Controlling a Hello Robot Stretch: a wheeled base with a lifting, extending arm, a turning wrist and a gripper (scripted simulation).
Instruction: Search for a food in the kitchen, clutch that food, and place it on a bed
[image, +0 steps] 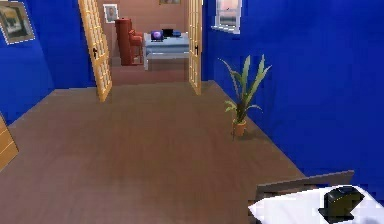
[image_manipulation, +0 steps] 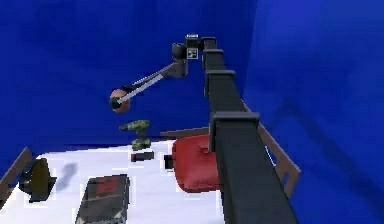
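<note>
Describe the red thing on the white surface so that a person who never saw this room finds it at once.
In the arm side view, look at the white bed with the brown frame, against the blue wall. Near its right end, just left of the dark arm, lies the red thing. It is the only red, rounded item; its neighbours are dark or greenish.

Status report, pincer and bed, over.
Pincer holds round brown item, clear of white bed. Small green thing, red cushion on bed nearby.
</note>
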